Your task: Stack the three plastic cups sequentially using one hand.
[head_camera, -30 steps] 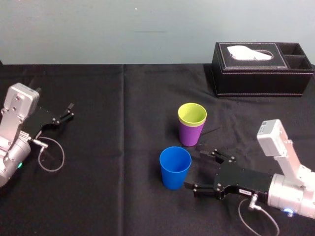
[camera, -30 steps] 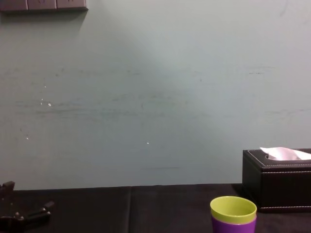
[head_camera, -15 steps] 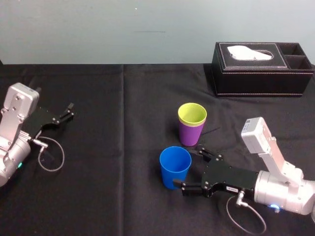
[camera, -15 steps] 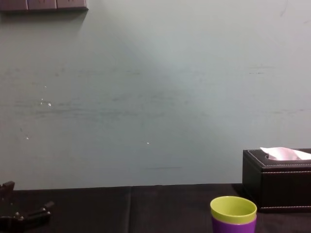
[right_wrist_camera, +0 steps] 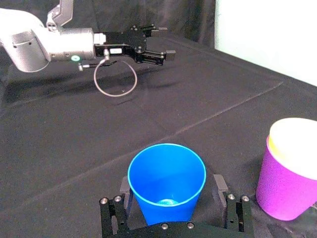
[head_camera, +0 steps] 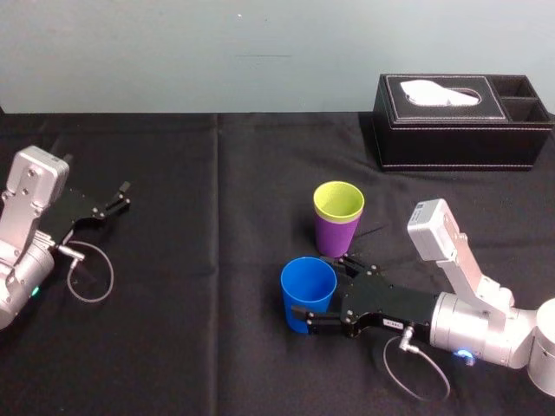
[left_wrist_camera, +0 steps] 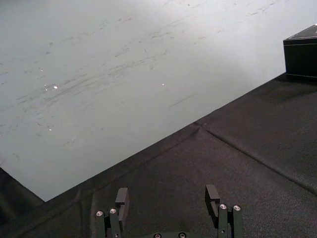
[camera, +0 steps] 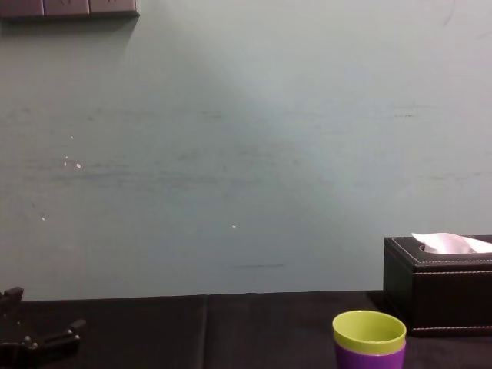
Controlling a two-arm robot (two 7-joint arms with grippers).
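Right gripper [head_camera: 315, 286] advanced — jaws wide, straddling blue cup [head_camera: 305, 295]

Nested purple and yellow-green plastic cups [head_camera: 336, 234] stand close behind the blue plastic cup [head_camera: 308, 290]; the black-covered table [head_camera: 199, 286] to its left lies open.

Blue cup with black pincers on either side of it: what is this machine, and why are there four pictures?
It is a two-armed robot, and each arm ends in a claw. One picture looks down from its head, one looks forward from its chest, and one comes from each wrist. On the black table stand a blue cup, a yellow-green cup nested inside a purple cup, and a black tissue box farther back. The right claw is open, with one finger on each side of the blue cup, so nothing is held yet. The left claw rests open, far off on the left side.
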